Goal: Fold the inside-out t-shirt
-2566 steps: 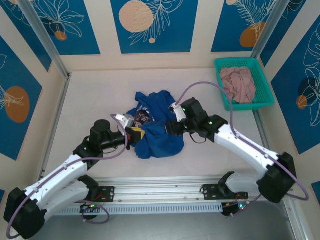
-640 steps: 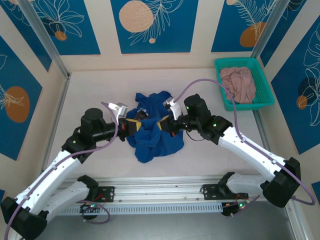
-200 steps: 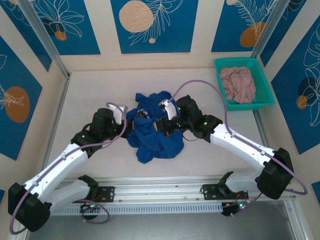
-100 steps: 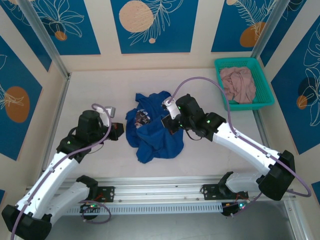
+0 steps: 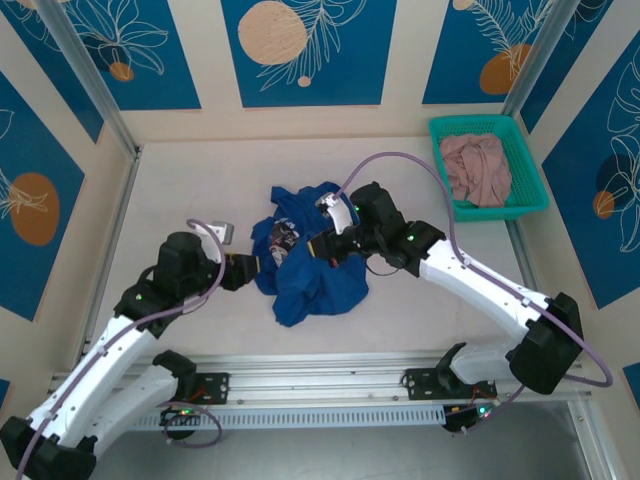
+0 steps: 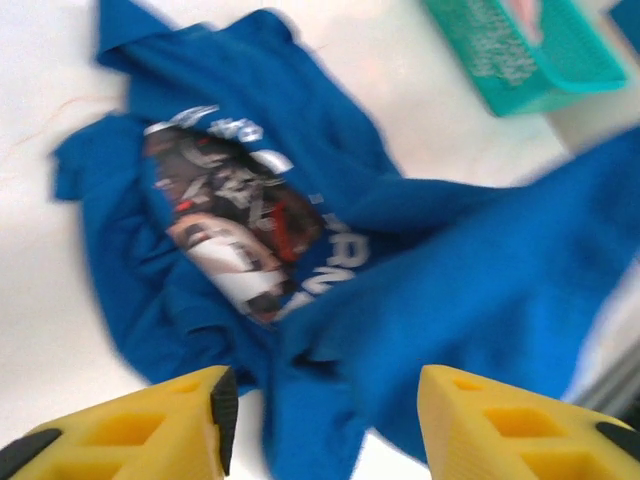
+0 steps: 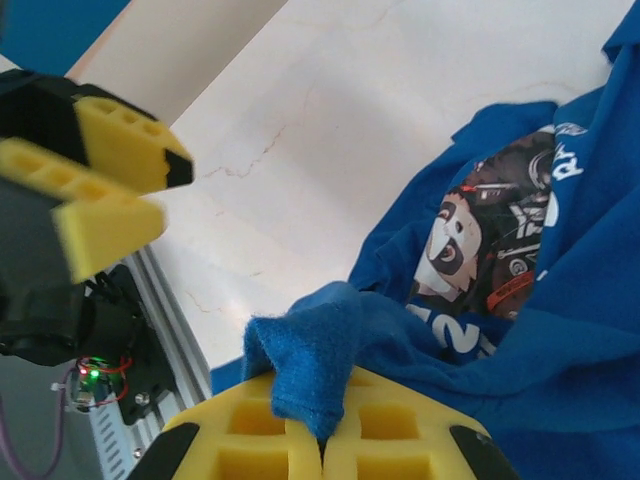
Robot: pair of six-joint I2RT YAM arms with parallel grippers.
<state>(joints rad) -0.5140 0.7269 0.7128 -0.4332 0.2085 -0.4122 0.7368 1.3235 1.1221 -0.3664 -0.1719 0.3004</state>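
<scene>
Inside-out t-shirt (image 5: 320,285), one crumpled heap, is pinched by right gripper (image 7: 322,440); left gripper (image 6: 325,415) gapes beside it.

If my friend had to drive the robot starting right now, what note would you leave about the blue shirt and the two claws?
Left gripper: open, empty, just left of the shirt.
Right gripper: shut on a pinched fold of the blue t-shirt.
Shirt: a crumpled heap between the two arms, printed picture partly showing.
Pink garment: in the teal basket, far right corner.
Done: no fold made yet.
Left: spread the shirt flat, then fold it.
</scene>
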